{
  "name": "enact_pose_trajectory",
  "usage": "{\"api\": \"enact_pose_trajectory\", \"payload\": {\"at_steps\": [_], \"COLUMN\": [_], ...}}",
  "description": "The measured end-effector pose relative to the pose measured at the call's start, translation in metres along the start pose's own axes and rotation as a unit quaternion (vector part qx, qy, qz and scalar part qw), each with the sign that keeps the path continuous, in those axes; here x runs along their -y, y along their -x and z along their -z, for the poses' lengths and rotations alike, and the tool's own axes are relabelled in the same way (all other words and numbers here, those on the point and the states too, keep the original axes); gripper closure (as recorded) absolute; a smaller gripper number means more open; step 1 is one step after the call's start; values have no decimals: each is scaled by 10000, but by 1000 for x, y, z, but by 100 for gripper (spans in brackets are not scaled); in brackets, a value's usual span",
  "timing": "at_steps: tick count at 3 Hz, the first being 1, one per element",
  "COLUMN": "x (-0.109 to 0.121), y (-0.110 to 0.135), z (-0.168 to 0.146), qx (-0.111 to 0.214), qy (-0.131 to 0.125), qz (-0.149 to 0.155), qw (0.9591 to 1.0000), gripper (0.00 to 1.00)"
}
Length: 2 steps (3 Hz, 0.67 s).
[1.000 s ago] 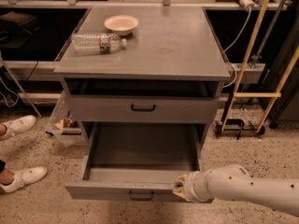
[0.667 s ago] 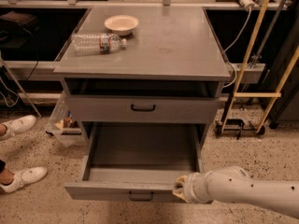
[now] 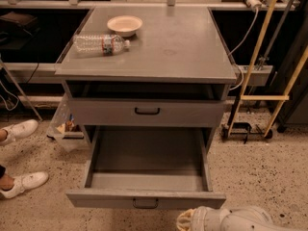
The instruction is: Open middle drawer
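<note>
A grey metal cabinet with a flat square top stands in the middle of the view, seen from the front and above.

The middle drawer, a wide shallow grey metal drawer, is pulled far out of the cabinet's lower front, and its bare grey inside is in plain sight. A small dark loop handle sits centred on its front.

Above it, tucked back under the cabinet top, is 1 more grey drawer front with its own dark handle, and a dark gap runs along above that front.

The robot's gripper, a pale cream tip on a thick white arm, enters at the bottom edge of the view. It is just in front of the cabinet, below the right part of the pulled-out drawer's front. Whether it is spread or closed cannot be told, nor whether it touches the drawer.

On the cabinet top, at the back left, rests a shallow cream bowl. Just in front of the bowl a clear plastic water bottle lies on its side.

Left of the cabinet, 2 white trainers are on the speckled floor, and a clear plastic bin sits against the cabinet's left side. Right of the cabinet stands a yellow wooden frame.
</note>
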<state>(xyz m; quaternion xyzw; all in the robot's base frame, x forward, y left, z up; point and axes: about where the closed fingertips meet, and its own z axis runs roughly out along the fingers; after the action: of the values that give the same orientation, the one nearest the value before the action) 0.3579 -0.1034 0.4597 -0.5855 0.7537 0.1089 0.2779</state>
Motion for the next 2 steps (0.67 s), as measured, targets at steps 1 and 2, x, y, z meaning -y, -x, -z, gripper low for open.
{"api": "enact_pose_trajectory", "payload": {"at_steps": [1, 2], "x": [-12, -12], "y": [-5, -4], "z": [2, 2], "qx": [-1, -1], "qy": [41, 41], "qz": [-41, -41], "qw": [10000, 10000], "gripper": [81, 58]}}
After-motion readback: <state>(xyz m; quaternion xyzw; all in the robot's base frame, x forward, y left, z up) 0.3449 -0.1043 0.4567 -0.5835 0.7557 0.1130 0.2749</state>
